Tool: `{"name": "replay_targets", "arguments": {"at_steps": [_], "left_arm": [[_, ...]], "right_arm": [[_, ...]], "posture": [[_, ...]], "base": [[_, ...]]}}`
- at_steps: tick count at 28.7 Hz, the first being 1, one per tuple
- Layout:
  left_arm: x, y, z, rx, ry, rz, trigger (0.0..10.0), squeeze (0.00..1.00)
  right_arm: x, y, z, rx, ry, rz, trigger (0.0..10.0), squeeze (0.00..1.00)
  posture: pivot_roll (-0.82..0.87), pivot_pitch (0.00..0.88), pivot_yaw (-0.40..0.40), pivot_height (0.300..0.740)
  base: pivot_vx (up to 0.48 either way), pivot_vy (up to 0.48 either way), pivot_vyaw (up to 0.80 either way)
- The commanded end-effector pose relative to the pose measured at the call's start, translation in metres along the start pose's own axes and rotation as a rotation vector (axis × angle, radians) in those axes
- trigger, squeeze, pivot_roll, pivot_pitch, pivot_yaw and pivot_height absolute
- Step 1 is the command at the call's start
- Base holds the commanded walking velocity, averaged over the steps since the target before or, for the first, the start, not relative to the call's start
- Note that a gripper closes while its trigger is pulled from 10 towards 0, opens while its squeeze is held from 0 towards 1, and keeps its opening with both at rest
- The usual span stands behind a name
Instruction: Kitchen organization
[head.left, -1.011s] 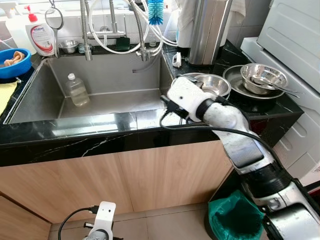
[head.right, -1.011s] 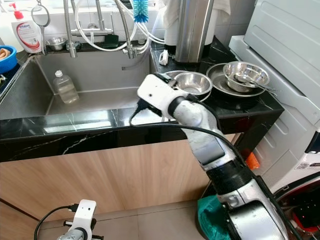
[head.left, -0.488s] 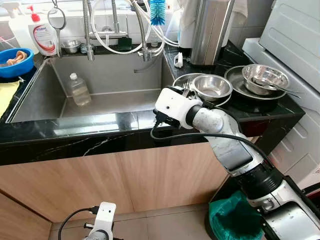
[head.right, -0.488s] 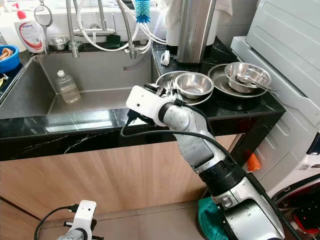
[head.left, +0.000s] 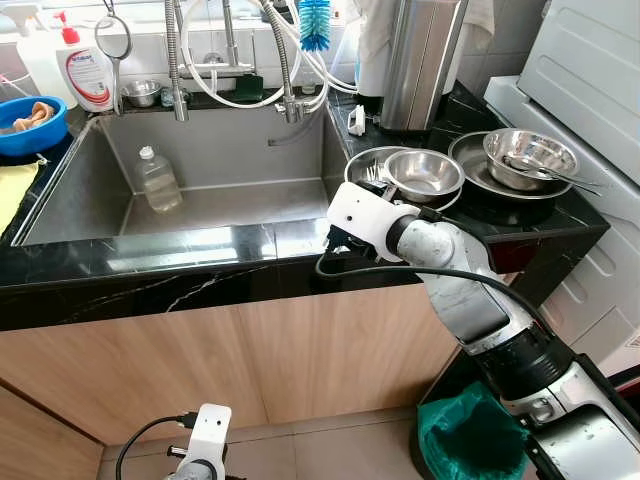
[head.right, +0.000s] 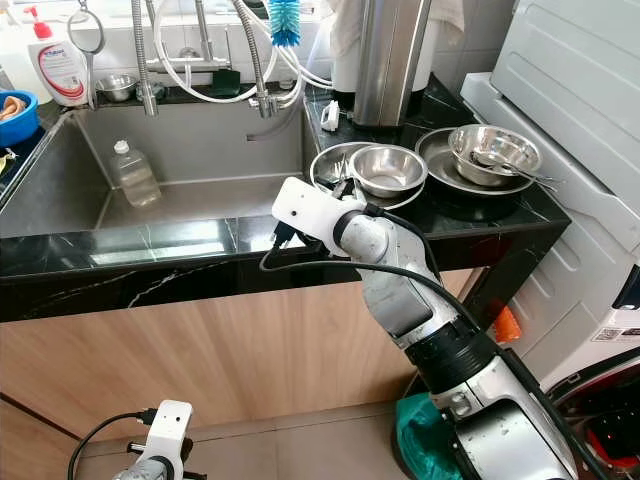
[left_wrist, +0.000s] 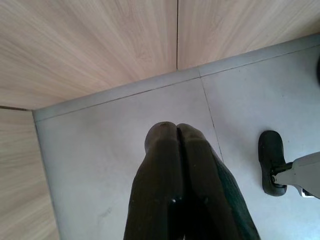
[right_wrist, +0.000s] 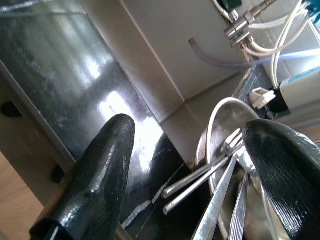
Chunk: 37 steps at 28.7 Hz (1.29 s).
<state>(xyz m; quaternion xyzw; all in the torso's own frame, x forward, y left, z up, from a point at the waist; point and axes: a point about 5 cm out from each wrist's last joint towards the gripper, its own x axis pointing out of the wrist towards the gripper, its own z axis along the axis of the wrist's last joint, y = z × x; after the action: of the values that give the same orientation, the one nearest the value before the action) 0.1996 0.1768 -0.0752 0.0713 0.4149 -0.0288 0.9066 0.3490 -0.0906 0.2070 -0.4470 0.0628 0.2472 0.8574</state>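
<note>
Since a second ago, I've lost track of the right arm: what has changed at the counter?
The right hand pulled back from beside the steel bowls toward the counter's front edge, swung left, then eased right again; it is open and holds nothing. The forks in the shallow steel dish, the clear plastic bottle in the sink and the left hand by the floor stayed put.

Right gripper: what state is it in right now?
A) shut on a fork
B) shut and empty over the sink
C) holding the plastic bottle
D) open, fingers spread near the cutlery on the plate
D: the right gripper has its two black fingers wide apart, with the forks on the steel plate between them, ungripped.
</note>
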Motion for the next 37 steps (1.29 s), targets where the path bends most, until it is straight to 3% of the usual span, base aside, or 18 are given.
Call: {"name": "replay_targets", "arguments": {"at_steps": [1,9,11,12,13,27,37], "left_arm": [[0.000,0.000,-0.003,0.021,0.021,-0.015,10.0,0.00],[0.000,0.000,-0.003,0.023,0.019,-0.016,10.0,0.00],[0.000,0.000,-0.003,0.023,0.018,-0.016,10.0,0.00],[0.000,0.000,-0.003,0.023,0.018,-0.016,10.0,0.00],[0.000,-0.001,-0.003,0.023,0.018,-0.015,10.0,0.00],[0.000,-0.001,-0.003,0.019,0.020,-0.020,10.0,0.00],[0.000,-0.002,-0.003,0.016,0.023,-0.027,10.0,0.00]], "right_arm": [[-0.001,0.003,-0.005,-0.005,0.029,-0.006,10.0,0.00],[0.000,0.002,-0.006,-0.019,0.044,-0.018,10.0,0.00],[0.000,0.002,-0.006,-0.019,0.040,-0.017,3.7,0.00],[0.000,0.003,-0.006,-0.017,0.037,-0.016,2.7,0.00],[0.000,0.004,-0.006,-0.021,0.036,-0.013,0.0,0.00],[0.000,0.003,-0.007,-0.026,0.046,-0.009,0.0,0.00],[0.000,0.000,-0.018,-0.035,0.124,-0.025,0.0,0.00]], "posture": [[-0.21,0.001,-0.001,0.740],[-0.20,0.003,-0.002,0.740],[-0.20,0.003,-0.002,0.740],[-0.20,0.003,-0.002,0.740],[-0.20,0.003,-0.005,0.740],[-0.20,0.003,-0.007,0.740],[-0.20,0.000,-0.009,0.740]], "base": [[0.000,0.000,0.00],[0.000,0.000,0.00],[0.000,0.000,0.00],[0.000,0.000,0.00],[0.000,0.000,0.00],[0.000,0.000,0.00],[0.000,0.000,0.00]]}}
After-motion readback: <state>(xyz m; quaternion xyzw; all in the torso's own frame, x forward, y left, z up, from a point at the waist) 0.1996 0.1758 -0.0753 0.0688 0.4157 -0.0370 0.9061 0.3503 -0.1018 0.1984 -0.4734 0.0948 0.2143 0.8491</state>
